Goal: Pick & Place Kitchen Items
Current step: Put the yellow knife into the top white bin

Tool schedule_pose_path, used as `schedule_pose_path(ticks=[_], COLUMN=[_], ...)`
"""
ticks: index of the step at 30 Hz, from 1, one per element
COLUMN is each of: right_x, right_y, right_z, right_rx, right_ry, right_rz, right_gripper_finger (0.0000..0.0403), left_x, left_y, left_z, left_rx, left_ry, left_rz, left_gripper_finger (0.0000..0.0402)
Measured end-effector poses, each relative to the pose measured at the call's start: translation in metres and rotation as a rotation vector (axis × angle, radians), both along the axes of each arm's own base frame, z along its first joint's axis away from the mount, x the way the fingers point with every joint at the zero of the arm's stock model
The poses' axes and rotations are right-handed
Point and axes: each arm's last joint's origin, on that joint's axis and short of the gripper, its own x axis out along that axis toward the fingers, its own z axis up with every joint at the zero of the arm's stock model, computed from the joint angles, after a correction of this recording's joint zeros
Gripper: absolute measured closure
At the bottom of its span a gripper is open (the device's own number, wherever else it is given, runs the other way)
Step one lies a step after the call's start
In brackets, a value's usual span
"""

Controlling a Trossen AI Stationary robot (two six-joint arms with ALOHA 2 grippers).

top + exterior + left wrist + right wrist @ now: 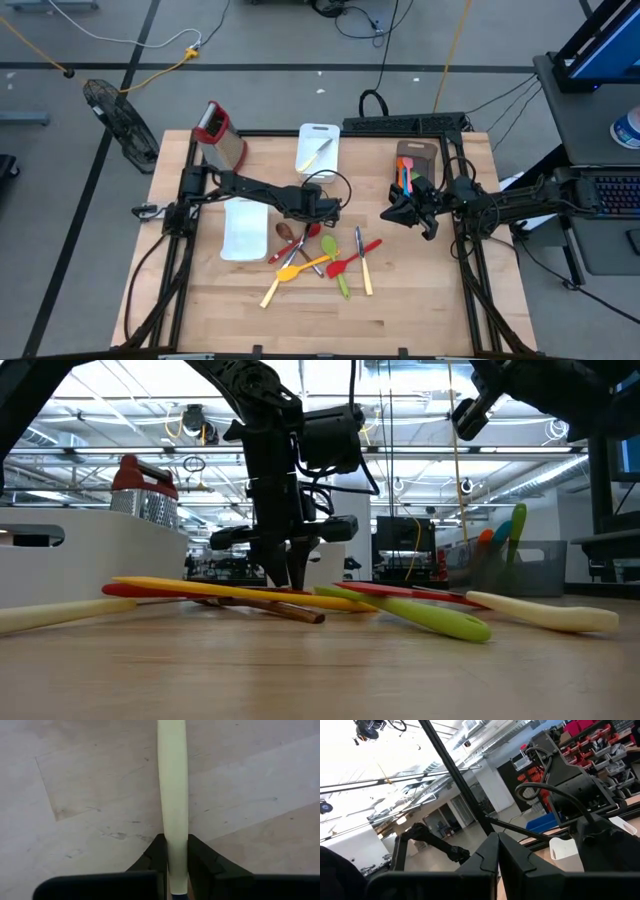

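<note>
Left gripper (172, 862) pinches a pale wooden handle (172, 785) at the utensil pile (320, 260), ready for lifting; right gripper (497, 852), closed and empty, waits aloft at right.

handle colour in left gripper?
Pale cream handle, clamped by the left gripper; left wrist view shows it best.

Between the black fingers (159, 857) of the left gripper (173, 865) runs a cream handle (172, 795), over pale, scuffed wood table (90, 795). Just beside that gripper lie a yellow spatula (300, 270), a lime-green spoon (420, 615), and red spoons (355, 257). Farther off stands a steel grater (222, 135) with a red top.
</note>
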Motion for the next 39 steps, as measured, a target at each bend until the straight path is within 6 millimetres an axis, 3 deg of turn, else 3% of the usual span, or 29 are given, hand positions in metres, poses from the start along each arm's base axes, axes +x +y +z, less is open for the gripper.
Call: schedule_pose_path(ticks=[13,22,32,39], right_x=[0.0,0.0,0.0,0.004], right_y=[0.0,0.0,0.0,-0.001], right_z=[0.0,0.0,0.0,0.004], right_rx=[0.0,0.0,-0.098,-0.3], right_ry=[0.0,0.0,-0.035,-0.068], right_rz=[0.0,0.0,-0.024,-0.128], right_gripper_finger=[0.0399,0.0399,0.0399,0.0399], left_x=[-0.001,-0.005,-0.019,-0.039], left_y=[0.001,0.001,-0.003,-0.008], left_z=[0.011,0.039,0.103,0.154], left_rx=[-0.006,0.003,-0.068,-0.166], left_ry=[-0.034,-0.11,-0.299,-0.454], left_rz=[0.015,0.027,-0.063,-0.144], left_gripper_finger=[0.0367,0.0365,0.0366,0.0365])
